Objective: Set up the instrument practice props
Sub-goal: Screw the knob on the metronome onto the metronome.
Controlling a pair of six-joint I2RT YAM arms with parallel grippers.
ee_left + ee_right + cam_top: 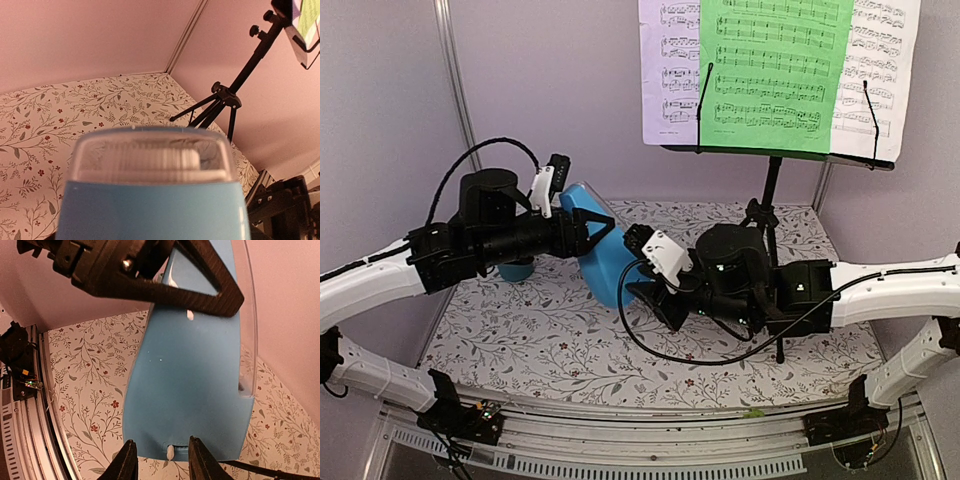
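Note:
The small blue metronome (605, 262) is tilted above the table, and my left gripper (604, 228) is shut on its upper part. In the left wrist view the metronome (150, 210) with its clear front fills the bottom and hides my fingers. From the right wrist view, a black left finger (200, 287) lies across the blue metronome (190, 380). My right gripper (161, 461) is open at the metronome's base, with a small white tab (170, 452) between its fingers, untouched. The black music stand (772, 200) at the back right holds white and green sheet-music pages (775, 70).
A teal cup (517, 268) stands on the floral table cover (550, 340) behind my left arm. The stand's tripod legs (220, 102) spread near the back right corner. Walls close the back and sides. A metal rail (30, 430) runs along the near edge.

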